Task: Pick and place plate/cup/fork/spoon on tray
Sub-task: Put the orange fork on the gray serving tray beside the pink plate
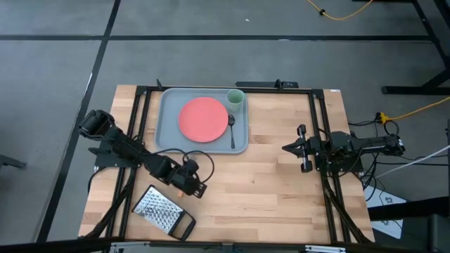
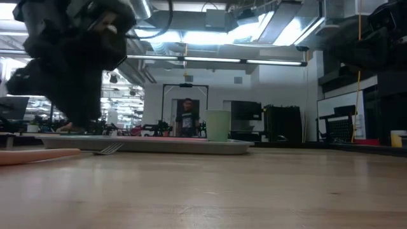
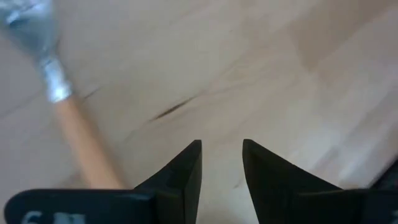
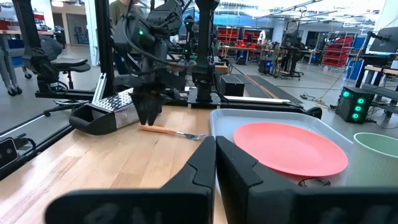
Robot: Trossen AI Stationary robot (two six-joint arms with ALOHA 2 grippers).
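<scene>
The grey-blue tray (image 1: 167, 133) lies at the table's far middle. On it rest the coral-red plate (image 1: 204, 118), the pale green cup (image 1: 235, 98) at its far right corner, and the dark spoon (image 1: 232, 131) beside the plate. The fork (image 4: 169, 131), with an orange handle (image 3: 81, 143), lies flat on the wood near the tray's near left corner. My left gripper (image 3: 221, 165) hovers low over the table beside the fork's handle, fingers slightly apart and empty; it also shows in the high view (image 1: 194, 185). My right gripper (image 4: 216, 155) is shut and empty at the table's right (image 1: 287, 148).
A metal grater with a black handle (image 1: 163, 211) lies at the near left corner, close to my left arm. Bare wood lies between the tray and my right gripper. A person (image 2: 187, 117) stands in the room far behind the table.
</scene>
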